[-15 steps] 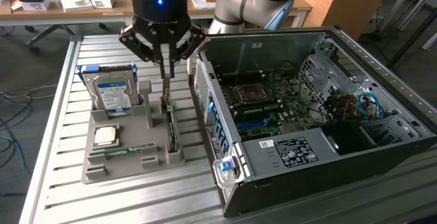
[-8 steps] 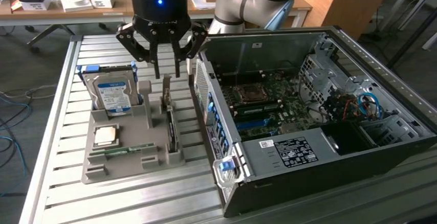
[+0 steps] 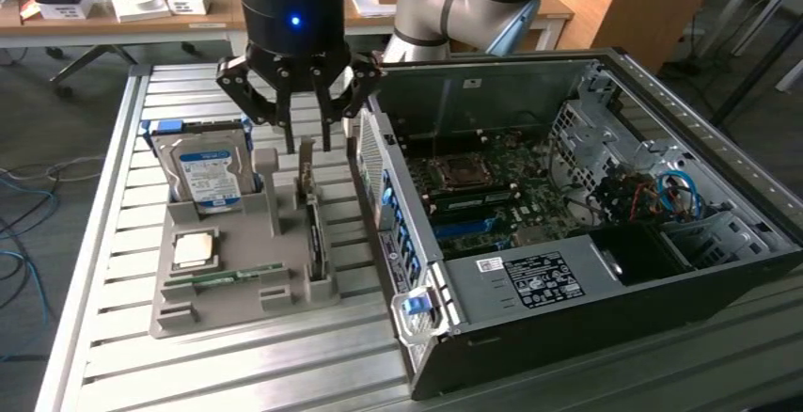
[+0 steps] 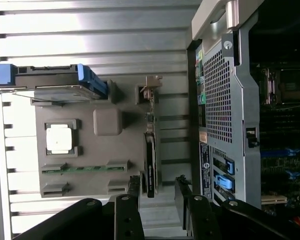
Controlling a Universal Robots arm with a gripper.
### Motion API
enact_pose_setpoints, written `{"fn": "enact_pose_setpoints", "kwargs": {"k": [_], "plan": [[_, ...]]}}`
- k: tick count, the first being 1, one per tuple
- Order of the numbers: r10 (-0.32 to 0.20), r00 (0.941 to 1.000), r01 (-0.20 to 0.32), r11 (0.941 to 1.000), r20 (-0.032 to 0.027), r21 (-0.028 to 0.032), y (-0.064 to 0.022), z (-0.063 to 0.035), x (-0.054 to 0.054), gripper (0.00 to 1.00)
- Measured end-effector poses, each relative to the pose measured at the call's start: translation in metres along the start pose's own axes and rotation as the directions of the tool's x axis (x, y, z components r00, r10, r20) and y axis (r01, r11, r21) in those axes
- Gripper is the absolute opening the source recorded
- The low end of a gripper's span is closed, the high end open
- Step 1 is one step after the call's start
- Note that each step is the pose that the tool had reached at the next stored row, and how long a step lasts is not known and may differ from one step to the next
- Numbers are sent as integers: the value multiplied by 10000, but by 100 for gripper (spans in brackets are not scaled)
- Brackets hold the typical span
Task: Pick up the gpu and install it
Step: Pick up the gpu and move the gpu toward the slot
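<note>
Presently the gripper [image 3: 308, 145] hovers over the far end of the grey holder tray [image 3: 251, 243], its fingers spread and grasping nothing. The gpu [image 3: 314, 238] stands on edge in the tray's slot nearest the open computer case [image 3: 527, 337], at the exterior view's right of the hard drive [image 3: 207, 172]. A sound grasp probably needs the card's thin edge centred squarely between both fingers, clear of the slot posts.

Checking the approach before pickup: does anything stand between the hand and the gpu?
Nothing visible does. The open hand hangs just above the gpu, which stands on edge in the grey tray; the hard drive stands apart, toward the exterior view's left.
</note>
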State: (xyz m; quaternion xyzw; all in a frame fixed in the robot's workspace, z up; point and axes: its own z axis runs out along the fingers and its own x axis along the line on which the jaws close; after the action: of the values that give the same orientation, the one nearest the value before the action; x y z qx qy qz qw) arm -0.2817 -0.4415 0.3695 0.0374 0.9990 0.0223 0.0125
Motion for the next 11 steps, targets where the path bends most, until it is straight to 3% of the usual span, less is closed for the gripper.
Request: {"fn": "enact_pose_setpoints", "kwargs": {"k": [11], "plan": [[0, 10000, 0, 10000, 0, 0, -7, 153, 4, 42]]}}
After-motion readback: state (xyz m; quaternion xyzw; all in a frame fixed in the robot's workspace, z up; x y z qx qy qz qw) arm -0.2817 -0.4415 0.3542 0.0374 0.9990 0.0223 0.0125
